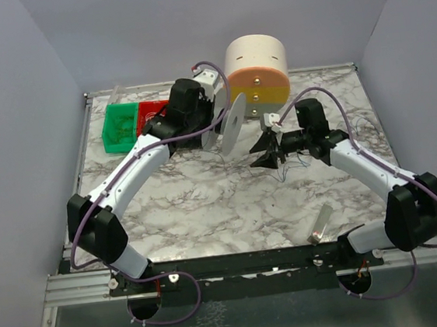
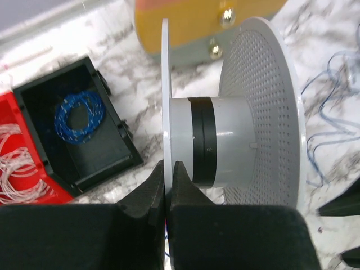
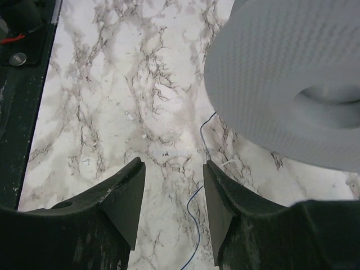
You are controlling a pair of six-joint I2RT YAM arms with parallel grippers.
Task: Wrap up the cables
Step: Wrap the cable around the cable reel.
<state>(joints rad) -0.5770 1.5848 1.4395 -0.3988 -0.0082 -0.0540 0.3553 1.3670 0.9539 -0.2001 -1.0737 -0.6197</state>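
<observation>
My left gripper (image 1: pixel 209 121) (image 2: pixel 167 170) is shut on the thin left flange of a white spool (image 1: pixel 230 127) (image 2: pixel 225 140) and holds it on edge above the table. The spool has a grey hub with a black band and a perforated right flange. The cable (image 3: pixel 198 230) is a hair-thin dark wire lying loose on the marble. It runs between my right gripper's open fingers and under the spool flange (image 3: pixel 281 84). More squiggles lie by the right arm (image 1: pixel 293 167) and show in the left wrist view (image 2: pixel 332 107). My right gripper (image 1: pixel 268 150) (image 3: pixel 171 169) is open and empty, just right of the spool.
A round cream, orange and yellow drum (image 1: pixel 255 66) stands at the back behind the spool. A green bin (image 1: pixel 121 127) and a red bin (image 1: pixel 149 112) sit back left. A black bin (image 2: pixel 79 129) holds a blue coil. A small grey block (image 1: pixel 319 225) lies near the front edge.
</observation>
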